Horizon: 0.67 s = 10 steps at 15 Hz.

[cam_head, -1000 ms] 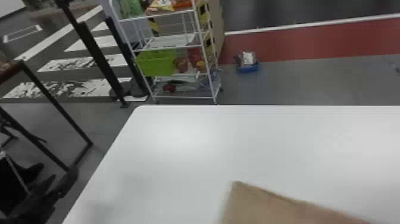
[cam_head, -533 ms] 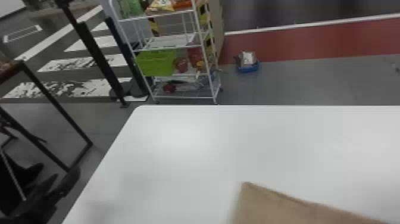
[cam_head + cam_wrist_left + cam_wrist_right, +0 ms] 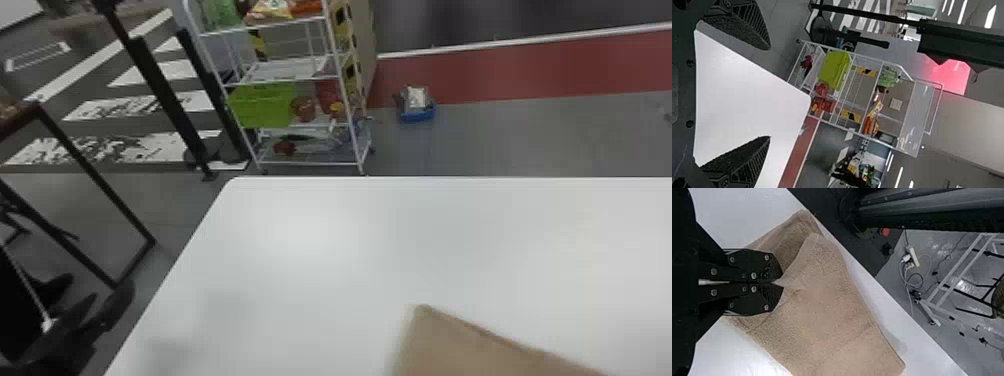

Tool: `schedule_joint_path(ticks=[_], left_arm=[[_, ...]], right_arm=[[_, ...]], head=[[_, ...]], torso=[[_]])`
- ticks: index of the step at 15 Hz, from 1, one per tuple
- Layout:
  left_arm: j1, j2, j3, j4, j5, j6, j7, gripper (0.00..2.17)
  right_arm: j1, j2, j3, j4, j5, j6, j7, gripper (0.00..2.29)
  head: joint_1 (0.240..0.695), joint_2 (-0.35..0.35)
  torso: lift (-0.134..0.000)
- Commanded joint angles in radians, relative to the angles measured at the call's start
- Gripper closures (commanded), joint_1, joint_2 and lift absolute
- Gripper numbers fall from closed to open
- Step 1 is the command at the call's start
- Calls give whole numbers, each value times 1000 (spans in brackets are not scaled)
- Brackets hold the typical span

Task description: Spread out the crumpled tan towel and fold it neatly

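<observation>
While the right claw [image 3: 781, 283] is closed on a peak of the towel [image 3: 820, 321], which spreads beyond its tips over the table [image 3: 738, 217], the left claw [image 3: 114, 291] gapes, well apart from it.

I see soft glare on the white table [image 3: 310, 230], ceiling strips [image 3: 991, 16] glowing bright, a faint shadow beside the towel [image 3: 828, 305]

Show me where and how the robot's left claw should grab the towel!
Probably by the far left corner of the towel, coming from the left and above. That corner sticks out as a point, so the open left claw could pinch it. The right claw holds a pinched-up bit of cloth elsewhere.
</observation>
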<state>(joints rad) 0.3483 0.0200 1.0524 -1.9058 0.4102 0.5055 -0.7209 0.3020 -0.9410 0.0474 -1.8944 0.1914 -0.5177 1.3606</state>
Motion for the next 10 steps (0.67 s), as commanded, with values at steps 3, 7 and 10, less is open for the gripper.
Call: schedule_joint_path(ticks=[3,7,10], left_arm=[[0,0,6,-6,-1,3,0,76],[0,2,17,-2,1,0,-2,76],[0,6,12,7,-1,0,0,76]], right_arm=[[-18,8,-119,-42,-194,11,6,1146],[80,-4,-190,-117,-184,2,6,1146],[101,-5,-198,-115,-151,-5,6,1146]], head=[[695,350],[695,350],[695,350]], torso=[[-122],[-122],[-122]])
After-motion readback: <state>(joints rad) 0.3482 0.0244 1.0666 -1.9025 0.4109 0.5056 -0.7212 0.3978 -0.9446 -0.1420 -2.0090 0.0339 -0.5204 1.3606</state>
